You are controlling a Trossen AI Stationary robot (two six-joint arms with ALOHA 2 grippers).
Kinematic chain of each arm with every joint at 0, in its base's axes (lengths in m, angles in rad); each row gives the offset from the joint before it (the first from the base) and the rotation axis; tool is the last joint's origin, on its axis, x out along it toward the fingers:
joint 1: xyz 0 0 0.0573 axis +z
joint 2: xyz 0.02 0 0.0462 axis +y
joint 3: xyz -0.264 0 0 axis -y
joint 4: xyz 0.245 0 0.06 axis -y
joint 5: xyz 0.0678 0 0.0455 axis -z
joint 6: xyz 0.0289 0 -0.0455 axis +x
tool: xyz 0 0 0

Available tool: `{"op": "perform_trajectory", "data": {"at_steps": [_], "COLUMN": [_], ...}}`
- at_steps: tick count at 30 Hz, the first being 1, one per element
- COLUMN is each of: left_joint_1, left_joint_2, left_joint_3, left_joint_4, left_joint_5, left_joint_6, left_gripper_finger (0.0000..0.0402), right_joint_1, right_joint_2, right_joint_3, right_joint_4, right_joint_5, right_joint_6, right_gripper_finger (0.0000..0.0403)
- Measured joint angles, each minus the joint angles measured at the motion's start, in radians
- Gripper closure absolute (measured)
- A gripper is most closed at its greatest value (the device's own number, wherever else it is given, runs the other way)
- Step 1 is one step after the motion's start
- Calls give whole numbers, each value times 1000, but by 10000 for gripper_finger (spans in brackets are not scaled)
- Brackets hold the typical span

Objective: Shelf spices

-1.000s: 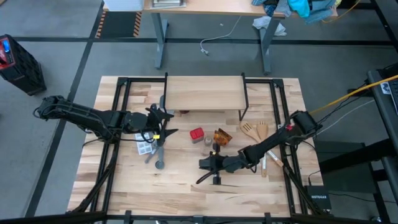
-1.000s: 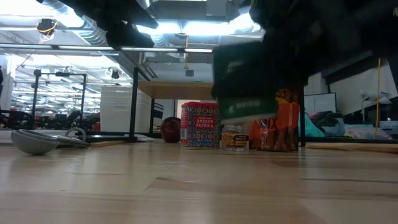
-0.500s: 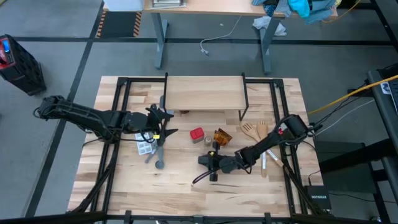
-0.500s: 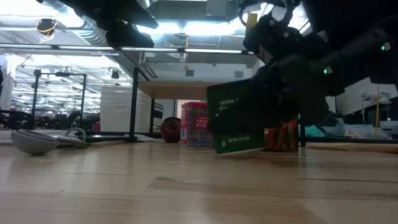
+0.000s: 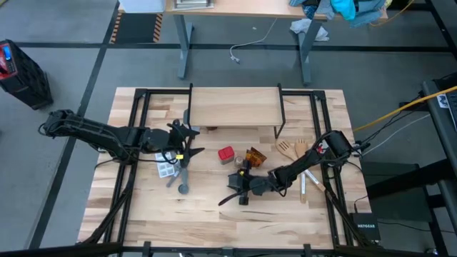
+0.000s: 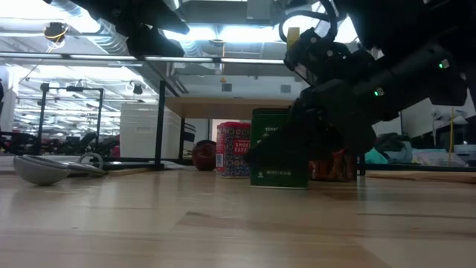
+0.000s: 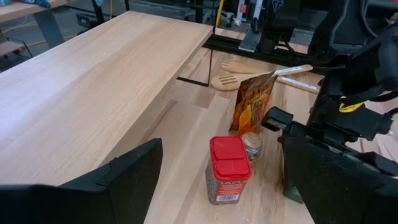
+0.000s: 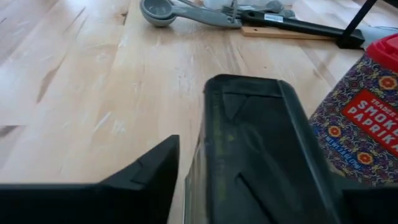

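My right gripper [image 5: 239,189] stands low over the table's middle, opening around the dark grey box [image 6: 279,149], which also fills the right wrist view as the dark grey box [image 8: 255,149]. Just beyond it stand the red box [image 5: 226,154], the orange packets [image 5: 255,155] and the tiny jar [image 7: 252,144], all on their bases on the table in front of the shelf [image 5: 232,107]. My left gripper [image 5: 187,143] hangs open by the shelf's left front leg, touching nothing. My right gripper has let go of the dark grey box, which is still between its two opened fingers, one by each of two opposite side walls [image 8: 205,155]. The fingers [image 8: 143,174] come nearly level from the table's right side. The box stands upright with its base [image 6: 279,184] on the table.
Wooden utensils [image 5: 293,148] lie right of the packets. A white tray [image 5: 166,168] and grey measuring spoons [image 5: 182,182] lie under and near my left gripper. The shelf's black legs [image 5: 280,128] stand at its corners. Bare wood [image 5: 214,221] spreads along the near edge.
My right gripper has come down and moved slightly toward the far edge, carrying the dark grey box. The box hung lifted and tilted a second ago; now it stands upright on the table beside the red box.
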Motion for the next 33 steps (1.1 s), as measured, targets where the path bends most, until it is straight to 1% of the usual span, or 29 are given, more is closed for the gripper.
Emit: {"op": "perform_trajectory", "data": {"at_steps": [4,9,14,20,22,24,26,30,33], "left_joint_1": [0,0,0,-1,-6,-17,-34,-64,-67], "left_joint_2": [0,0,0,0,4,19,46,127,206], "left_joint_3": [0,0,0,0,0,0,0,0,0], "left_joint_4": [-1,-1,-1,-1,2,24,67,202,328], "left_joint_5": [0,2,2,2,2,1,2,3,3], "left_joint_6": [0,-3,7,-31,-51,-77,-75,-13,35], "left_gripper_finger": [73,73,73,73,73,73,73,73,73], "right_joint_1": [0,0,0,0,0,0,0,0,0], "right_joint_2": [0,-17,-99,-240,-293,-356,-426,-562,-647], "right_joint_3": [0,0,0,0,0,0,0,0,0], "right_joint_4": [3,1,2,-40,-96,-192,-300,-481,-572], "right_joint_5": [0,7,16,32,55,76,103,127,153], "right_joint_6": [0,-1,-57,-160,-190,-232,-236,-232,-230], "right_gripper_finger": [165,155,158,158,158,158,157,157,157]}}
